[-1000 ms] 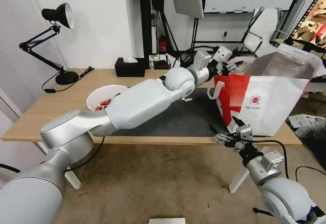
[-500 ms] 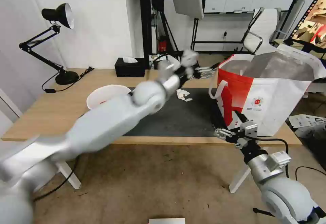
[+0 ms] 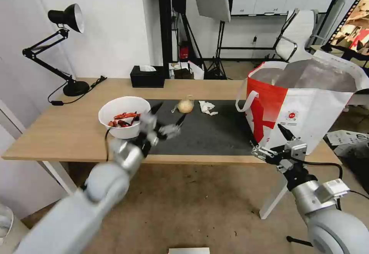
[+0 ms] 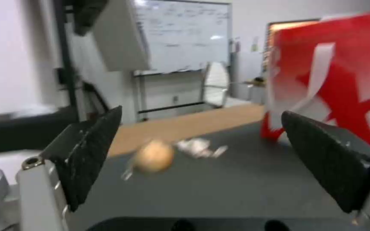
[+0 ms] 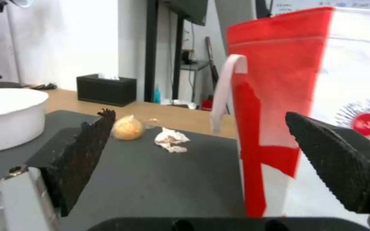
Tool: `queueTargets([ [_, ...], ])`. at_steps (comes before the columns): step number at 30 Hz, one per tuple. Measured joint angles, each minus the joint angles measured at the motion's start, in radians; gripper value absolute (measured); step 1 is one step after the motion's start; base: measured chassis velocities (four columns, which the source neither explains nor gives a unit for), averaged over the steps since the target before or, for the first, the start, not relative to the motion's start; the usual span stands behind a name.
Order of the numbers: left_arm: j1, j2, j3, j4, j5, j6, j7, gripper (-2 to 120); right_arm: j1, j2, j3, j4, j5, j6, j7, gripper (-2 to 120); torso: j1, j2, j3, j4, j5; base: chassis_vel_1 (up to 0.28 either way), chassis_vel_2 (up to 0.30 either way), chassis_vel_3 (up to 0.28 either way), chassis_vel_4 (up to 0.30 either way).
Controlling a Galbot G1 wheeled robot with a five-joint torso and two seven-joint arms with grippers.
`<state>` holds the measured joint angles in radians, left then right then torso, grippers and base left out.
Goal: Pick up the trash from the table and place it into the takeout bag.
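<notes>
The white bowl of red crayfish shells [image 3: 119,121] stands at the left edge of the dark mat [image 3: 207,132] on the table [image 3: 57,127]. A small knotted bag of yellowish stuff [image 3: 185,106] and a crumpled white tissue [image 3: 207,107] lie at the mat's far side. The red-and-white takeout bag [image 3: 303,107] stands open on the right. My left gripper [image 3: 168,116] hovers open and empty over the mat's near edge, just right of the bowl; its wrist view faces the knotted bag [image 4: 154,157] and tissue [image 4: 198,147]. My right gripper [image 3: 269,141] is open at the table's front edge below the takeout bag [image 5: 279,96].
A black tissue box [image 3: 147,76] sits at the table's back edge, and a black desk lamp [image 3: 63,46] stands at the back left. Stands, cables and an office chair [image 3: 298,34] fill the room behind. Bare floor lies in front of the table.
My left arm has pulled back from over the takeout bag's mouth to the mat's near edge by the bowl, uncovering the knotted bag and tissue. The right gripper drifted slightly right.
</notes>
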<state>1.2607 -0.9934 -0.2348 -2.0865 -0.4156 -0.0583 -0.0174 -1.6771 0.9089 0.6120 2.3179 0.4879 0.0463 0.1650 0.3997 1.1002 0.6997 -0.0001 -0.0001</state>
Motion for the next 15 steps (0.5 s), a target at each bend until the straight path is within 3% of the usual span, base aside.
queueTargets([
  [1,0.000,0.000,0.000,0.000,0.000,0.000,0.000,100,0.000,0.000,0.000,0.000,0.000,0.000,0.000,100,0.000,0.000,0.000,0.0000,0.0000,0.000,0.000,0.000,0.000],
  [4,0.183,-0.092,-0.101,-0.014,0.130,-0.048,-0.005,100,-0.047,0.052,-0.001,-0.037,-0.054,0.081,-0.002,100,0.000,0.000,0.000,0.0002,0.0005,0.000,0.000,0.000,0.000],
  [5,0.183,-0.092,-0.101,-0.014,0.130,-0.048,-0.005,100,-0.047,0.052,-0.001,-0.037,-0.054,0.081,-0.002,100,0.000,0.000,0.000,0.0002,0.0005,0.000,0.000,0.000,0.000],
  [9,0.315,-0.176,-0.176,-0.002,0.250,-0.121,-0.006,100,-0.092,0.119,-0.028,-0.140,-0.150,0.213,-0.017,100,0.000,0.000,0.000,0.0002,0.0003,0.000,0.000,0.000,0.000],
  [15,0.362,-0.220,-0.196,0.008,0.293,-0.127,-0.006,100,-0.107,0.174,-0.061,-0.222,-0.214,0.299,-0.023,100,0.000,0.000,0.000,0.0001,0.0003,0.000,0.000,0.000,0.000],
])
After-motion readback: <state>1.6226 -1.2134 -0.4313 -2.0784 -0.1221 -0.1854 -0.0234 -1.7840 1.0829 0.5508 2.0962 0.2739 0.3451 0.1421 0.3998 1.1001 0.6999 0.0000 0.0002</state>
